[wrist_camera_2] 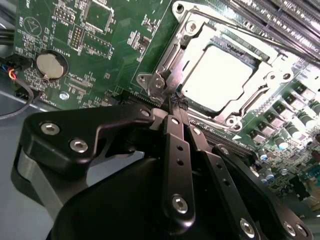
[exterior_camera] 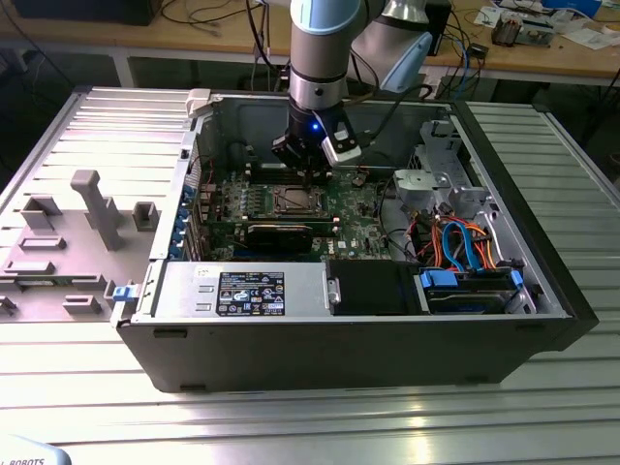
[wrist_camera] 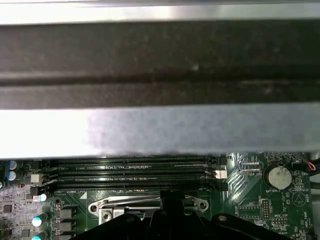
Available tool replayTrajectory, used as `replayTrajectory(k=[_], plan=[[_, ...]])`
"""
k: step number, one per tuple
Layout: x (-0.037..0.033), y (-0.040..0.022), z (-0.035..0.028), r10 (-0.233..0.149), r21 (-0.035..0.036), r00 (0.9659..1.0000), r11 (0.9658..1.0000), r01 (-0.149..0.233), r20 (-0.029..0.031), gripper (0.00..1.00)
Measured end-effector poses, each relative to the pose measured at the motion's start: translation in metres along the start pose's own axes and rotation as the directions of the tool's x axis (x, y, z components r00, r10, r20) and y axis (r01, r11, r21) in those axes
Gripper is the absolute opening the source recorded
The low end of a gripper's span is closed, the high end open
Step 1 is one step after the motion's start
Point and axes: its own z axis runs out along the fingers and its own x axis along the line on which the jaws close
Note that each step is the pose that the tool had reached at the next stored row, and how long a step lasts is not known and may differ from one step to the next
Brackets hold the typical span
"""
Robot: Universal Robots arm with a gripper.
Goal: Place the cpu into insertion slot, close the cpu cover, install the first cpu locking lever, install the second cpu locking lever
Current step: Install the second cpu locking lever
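Just beyond the closed claw (wrist_camera_2: 176, 107) tips lies the cpu (wrist_camera_2: 216, 75).

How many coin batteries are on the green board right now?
1. The round silver coin battery sits on the green circuit board, seen in both wrist views. The black gripper hides part of the board, so more could be hidden.

Silvery-grey cpu (wrist_camera_2: 216, 75) within silvery cpu cover (wrist_camera_2: 175, 60) on green circuit board (wrist_camera_2: 120, 50); black pincer (wrist_camera_2: 179, 116).

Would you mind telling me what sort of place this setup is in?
Probably an electronics lab or workshop: an opened computer case lies on a ribbed metal table, with cluttered wooden benches behind it.
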Motion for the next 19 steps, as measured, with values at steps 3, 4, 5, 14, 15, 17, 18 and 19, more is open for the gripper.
replayTrajectory(k=[3, 4, 5, 14, 15, 17, 18, 19], plan=[[0.0000, -0.0004, 0.0000, 0.000, 0.0000, 1.0000, 1.0000, 0.000, 0.0001, 0.11], [-0.0001, -0.0007, -0.0001, 0.000, 0.0000, 1.0000, 1.0000, 0.000, 0.0001, 0.11], [0.0000, -0.0007, 0.0000, 0.000, 0.0000, 1.0000, 1.0000, 0.000, 0.0000, 0.11], [-0.0001, -0.0023, -0.0002, 0.000, -0.0001, 1.0000, 1.0000, 0.000, 0.0001, 0.11], [-0.0001, -0.0024, -0.0002, 0.000, 0.0000, 1.0000, 1.0000, 0.000, 0.0001, 0.11], [-0.0001, -0.0027, -0.0002, 0.000, 0.0000, 1.0000, 1.0000, 0.000, 0.0000, 0.11], [-0.0001, -0.0028, -0.0002, 0.000, 0.0000, 1.0000, 1.0000, 0.000, 0.0001, 0.11], [-0.0001, -0.0031, -0.0003, 0.000, 0.0000, 1.0000, 1.0000, 0.000, 0.0001, 0.11]])
